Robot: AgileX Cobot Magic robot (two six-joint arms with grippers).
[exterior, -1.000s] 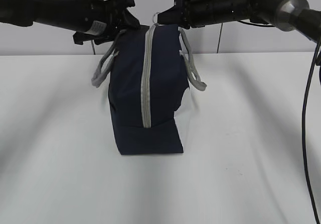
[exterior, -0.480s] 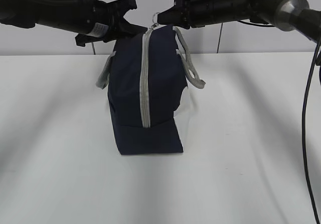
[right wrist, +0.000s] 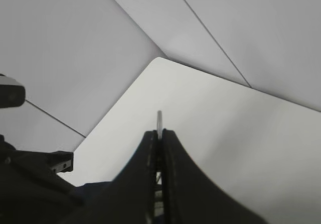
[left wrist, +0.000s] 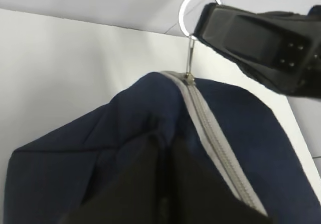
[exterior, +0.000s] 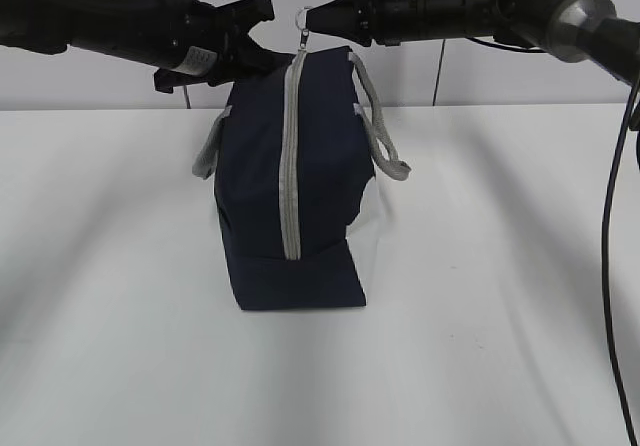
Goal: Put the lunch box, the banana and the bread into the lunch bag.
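The navy lunch bag [exterior: 320,166] stands upright on the white table, and its grey zipper [exterior: 292,166] is closed down the side facing me. My right gripper [exterior: 318,16] is shut on the metal ring pull [exterior: 304,14] and holds it up above the bag's top. The ring pull also shows in the right wrist view [right wrist: 159,117] and the left wrist view [left wrist: 193,8]. My left gripper [exterior: 260,61] is shut on the bag's fabric [left wrist: 60,169] at the top left, beside the zipper [left wrist: 215,138]. The lunch box, banana and bread are out of view.
Grey webbing handles hang on the bag's left [exterior: 208,146] and right [exterior: 382,136]. The table [exterior: 500,316] spreads round the bag, with a pale panelled wall [exterior: 500,76] behind. A black cable [exterior: 608,266] hangs at the far right.
My right gripper has lifted the ring pull, which now stands above the bag's top. The bag's top has shifted slightly left and straightened. My left gripper has closed on the bag's fabric.
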